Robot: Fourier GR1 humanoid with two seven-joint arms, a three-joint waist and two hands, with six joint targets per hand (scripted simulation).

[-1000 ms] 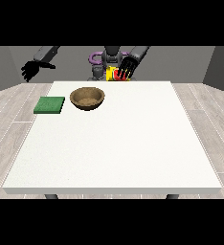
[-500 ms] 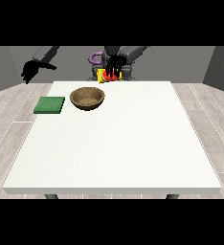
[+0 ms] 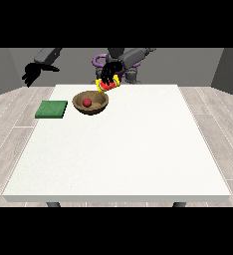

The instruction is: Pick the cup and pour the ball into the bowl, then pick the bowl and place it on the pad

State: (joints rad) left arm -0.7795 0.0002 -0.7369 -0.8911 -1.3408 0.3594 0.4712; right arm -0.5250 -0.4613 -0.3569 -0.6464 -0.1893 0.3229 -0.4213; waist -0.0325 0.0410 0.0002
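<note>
You face a large white table (image 3: 123,149) that fills most of the view, its top a plain matte slab with a thin pale edge along the near side. Two dark legs (image 3: 53,204) show beneath that edge. Around it lies a floor (image 3: 11,117) of light grey-brown planks. Behind stands a plain grey wall (image 3: 188,67), evenly lit.
</note>
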